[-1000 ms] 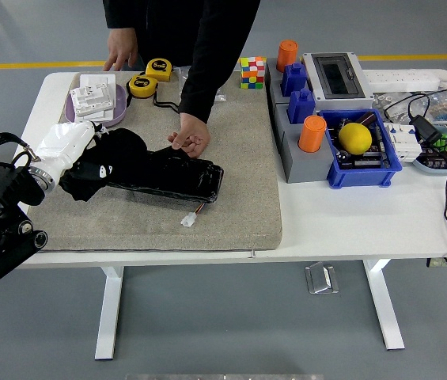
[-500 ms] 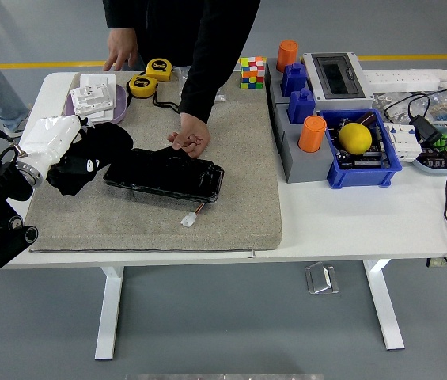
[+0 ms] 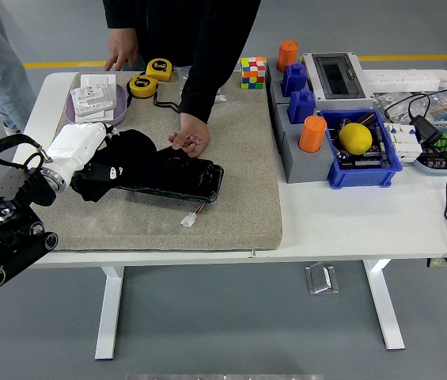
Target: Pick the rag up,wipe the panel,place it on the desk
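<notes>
Since half a second ago the left hand (image 3: pixel 77 148) has swung back right, laying the black rag (image 3: pixel 120 158) it clutches onto the panel (image 3: pixel 183 176) (steadied by a person's hand (image 3: pixel 190 140)) on the grey mat (image 3: pixel 239 198). Best wiped with flat, even pressure along its length. No writing is legible.

Bright, even overhead light; sharp focus.

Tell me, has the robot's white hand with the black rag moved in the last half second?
Yes. The left hand has carried the rag rightward, back onto the left end of the black panel, which a person's hand steadies.
</notes>
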You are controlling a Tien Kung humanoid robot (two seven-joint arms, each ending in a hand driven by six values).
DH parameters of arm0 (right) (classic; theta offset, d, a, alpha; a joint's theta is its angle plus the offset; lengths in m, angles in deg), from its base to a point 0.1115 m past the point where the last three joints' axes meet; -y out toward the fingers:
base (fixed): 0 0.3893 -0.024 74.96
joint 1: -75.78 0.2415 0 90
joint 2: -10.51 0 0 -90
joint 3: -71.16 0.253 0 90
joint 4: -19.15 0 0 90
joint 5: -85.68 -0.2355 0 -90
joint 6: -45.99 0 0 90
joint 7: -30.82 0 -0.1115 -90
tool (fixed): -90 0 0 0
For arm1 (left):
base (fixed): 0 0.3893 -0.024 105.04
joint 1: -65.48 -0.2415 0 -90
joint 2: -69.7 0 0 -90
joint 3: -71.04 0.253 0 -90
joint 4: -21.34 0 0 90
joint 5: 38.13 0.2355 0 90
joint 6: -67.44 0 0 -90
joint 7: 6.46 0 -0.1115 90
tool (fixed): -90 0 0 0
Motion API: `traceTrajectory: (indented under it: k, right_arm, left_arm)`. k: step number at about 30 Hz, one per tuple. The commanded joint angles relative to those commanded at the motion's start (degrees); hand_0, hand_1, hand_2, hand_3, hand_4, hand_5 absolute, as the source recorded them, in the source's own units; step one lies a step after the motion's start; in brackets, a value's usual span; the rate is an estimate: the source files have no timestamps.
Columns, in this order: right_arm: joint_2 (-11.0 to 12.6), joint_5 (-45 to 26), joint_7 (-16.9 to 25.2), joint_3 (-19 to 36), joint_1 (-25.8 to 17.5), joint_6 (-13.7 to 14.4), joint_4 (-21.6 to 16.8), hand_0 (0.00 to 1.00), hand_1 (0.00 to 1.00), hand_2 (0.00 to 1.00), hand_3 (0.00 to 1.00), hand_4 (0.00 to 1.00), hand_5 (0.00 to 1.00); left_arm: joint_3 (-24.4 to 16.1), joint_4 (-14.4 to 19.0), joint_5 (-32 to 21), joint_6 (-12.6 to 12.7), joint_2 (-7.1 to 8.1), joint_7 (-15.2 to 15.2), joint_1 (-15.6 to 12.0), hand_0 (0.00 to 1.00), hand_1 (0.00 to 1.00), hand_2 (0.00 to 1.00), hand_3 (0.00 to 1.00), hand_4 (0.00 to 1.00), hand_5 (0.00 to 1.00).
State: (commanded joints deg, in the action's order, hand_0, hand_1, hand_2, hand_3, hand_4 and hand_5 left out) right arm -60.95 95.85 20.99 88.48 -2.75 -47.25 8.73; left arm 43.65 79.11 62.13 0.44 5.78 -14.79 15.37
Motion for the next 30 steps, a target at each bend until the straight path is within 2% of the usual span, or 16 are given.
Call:
traceTrajectory:
  k: [5,18,30]
  right_arm:
    - [0.09,0.06,0.05,-0.01,0.13,0.01,-0.01,0.789,0.704,0.722,0.669,0.998,0.501]
    - [0.47,0.17,-0.05,0.03,0.11,-0.12,0.1,0.789,0.705,0.722,0.668,0.998,0.501]
    - [0.72,2.04,-0.54,1.72,0.14,-0.16,0.1,0.79,0.703,0.722,0.669,0.998,0.499]
  left_arm:
    - [1.77,0.83,-0.09,0.01,-0.86,-0.31,0.98,0.298,0.214,0.497,0.555,0.487,0.002]
    - [4.45,2.25,-0.1,0.03,-3.47,-1.18,1.43,0.297,0.214,0.497,0.556,0.487,0.002]
    - [8.32,3.57,-0.12,-0.01,-6.05,-2.19,3.52,0.297,0.214,0.497,0.557,0.488,0.002]
